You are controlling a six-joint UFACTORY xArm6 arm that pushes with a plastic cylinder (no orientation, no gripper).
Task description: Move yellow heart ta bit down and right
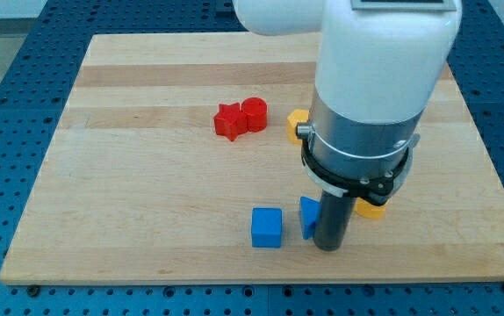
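Observation:
Two yellow blocks show only in part behind my arm, so I cannot tell which one is the heart. One yellow block peeks out at the arm's left, right of the red blocks. The other yellow block peeks out at the arm's lower right. My tip rests on the board near the view's bottom. It touches the right side of a small blue block and lies just left of and below the lower yellow block.
A blue cube sits left of my tip. A red star and a red cylinder touch each other at the upper middle. The wooden board ends just below my tip.

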